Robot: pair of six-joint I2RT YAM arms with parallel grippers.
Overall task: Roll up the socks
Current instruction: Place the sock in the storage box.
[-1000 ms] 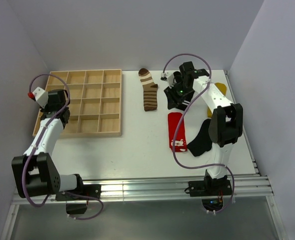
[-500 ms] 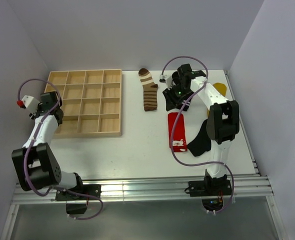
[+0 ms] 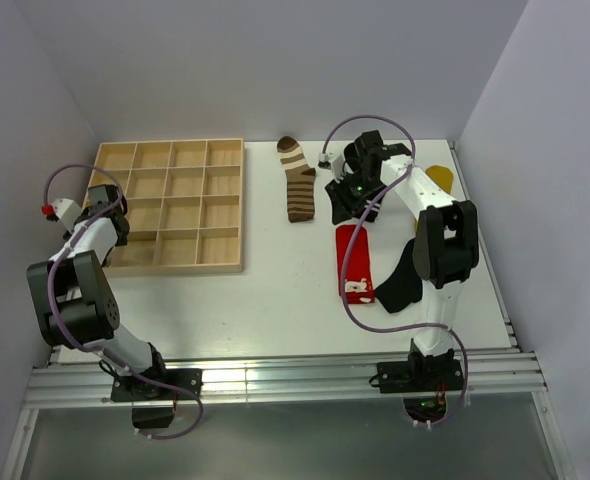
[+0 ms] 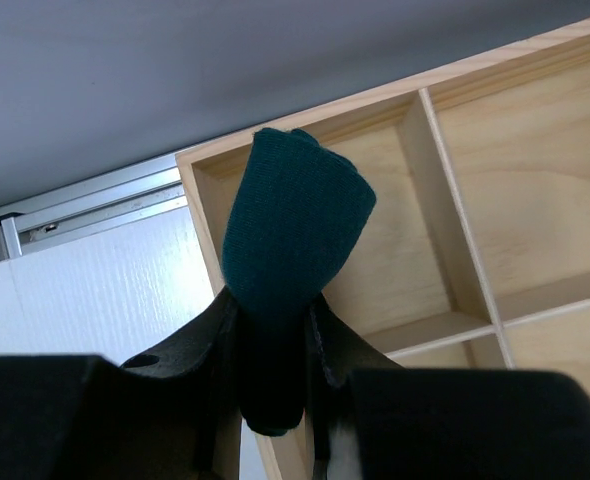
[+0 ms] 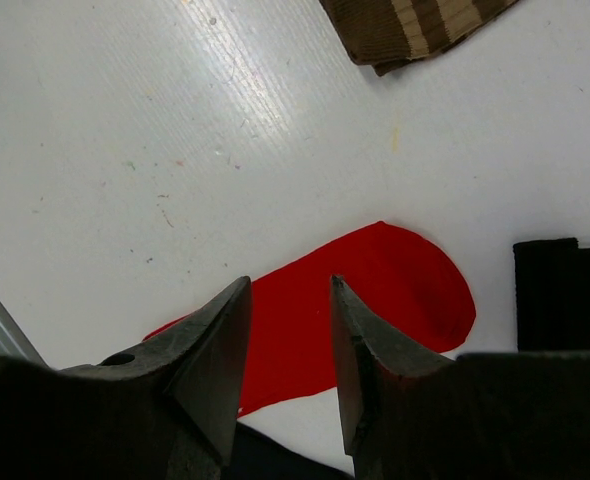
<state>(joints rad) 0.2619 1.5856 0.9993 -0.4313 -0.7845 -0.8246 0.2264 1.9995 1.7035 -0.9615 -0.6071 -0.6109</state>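
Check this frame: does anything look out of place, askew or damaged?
Nothing stands out. The left gripper is shut on a rolled teal sock over a corner compartment of the wooden tray. The right gripper hangs open over the flat red sock. The striped sock lies flat too, not yet rolled.

both arms share one build: white tube links between bulky black joint housings, on black bases at six o'clock of the top view. the left arm (image 3: pixel 85 255) carries a small red-tipped white part (image 3: pixel 50 210) at nine o'clock of its wrist; the right arm (image 3: pixel 440 250) shows a green light (image 3: pixel 353 185) at ten o'clock of its big black elbow block. a purple cable (image 3: pixel 370 118) loops along each arm (slack, in wide arcs). the right gripper (image 5: pixel 288 290) has matte black wedge fingers (image 5: pixel 210 350) tapering to blunt tips.
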